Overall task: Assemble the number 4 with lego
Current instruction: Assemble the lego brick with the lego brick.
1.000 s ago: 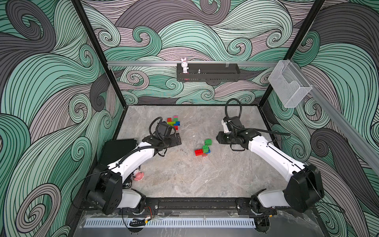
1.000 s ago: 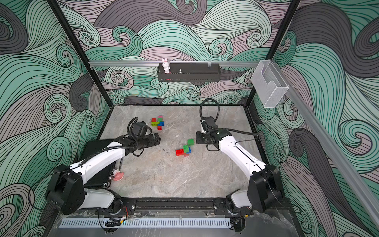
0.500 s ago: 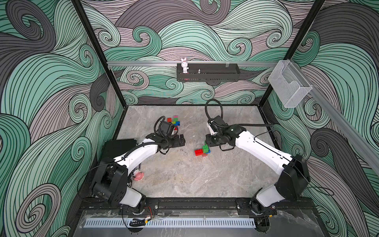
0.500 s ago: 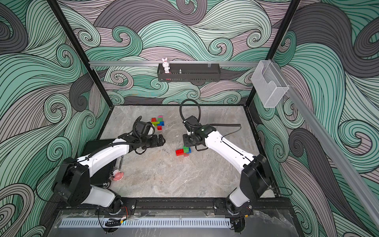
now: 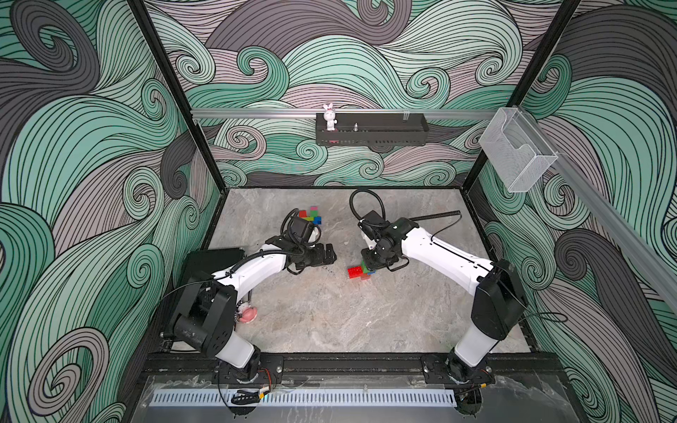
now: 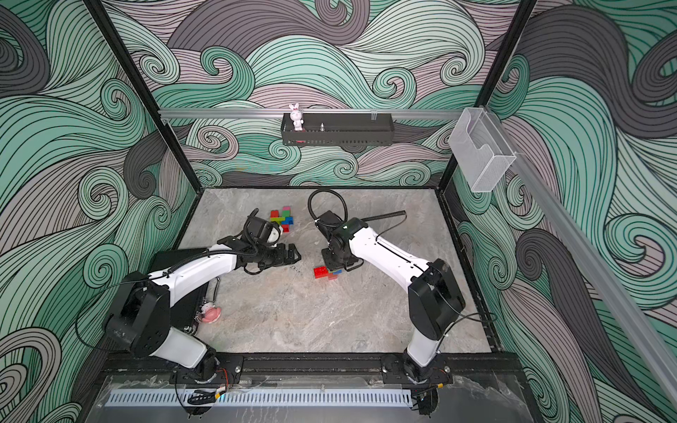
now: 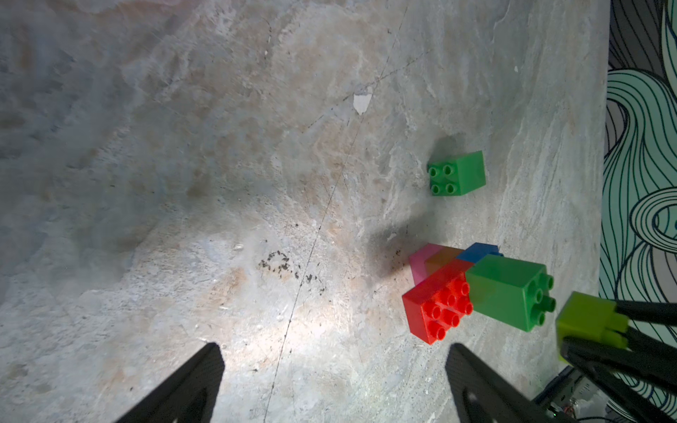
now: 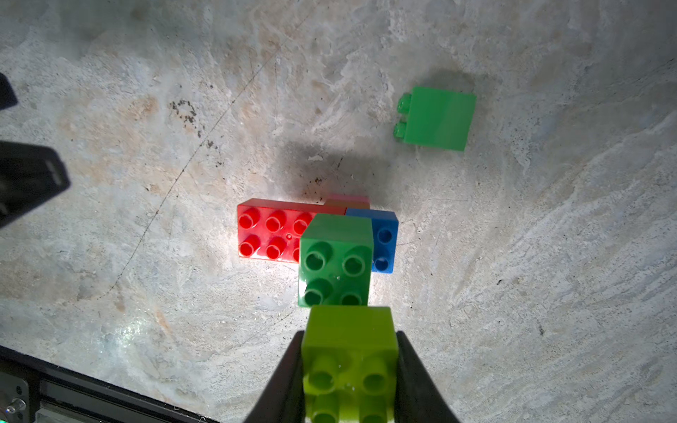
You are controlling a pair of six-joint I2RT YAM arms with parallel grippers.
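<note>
A partly built lego cluster sits mid-table: a red brick [image 8: 271,230] with a dark green brick [image 8: 335,256] stacked on one end, and blue [image 8: 384,241], pink and orange bricks under it. My right gripper [image 8: 350,366] is shut on a lime brick [image 8: 350,340], held just above and beside the dark green one [image 5: 366,266]. A loose green brick [image 7: 458,174] lies on its side a little further off. My left gripper [image 7: 334,348] is open over bare table, left of the red brick [image 7: 437,304]. More loose lego [image 5: 310,215] lies at the back.
A black pad [image 5: 212,258] lies along the left wall by the left arm, with a small pink object [image 5: 248,314] near that arm's base. A white rabbit figurine [image 5: 329,116] stands on the black wall shelf. A clear holder [image 5: 516,154] hangs at the right.
My right gripper has swung left with the lime brick to hang over the cluster. My left gripper has slid right, closer to the cluster, staying open.
</note>
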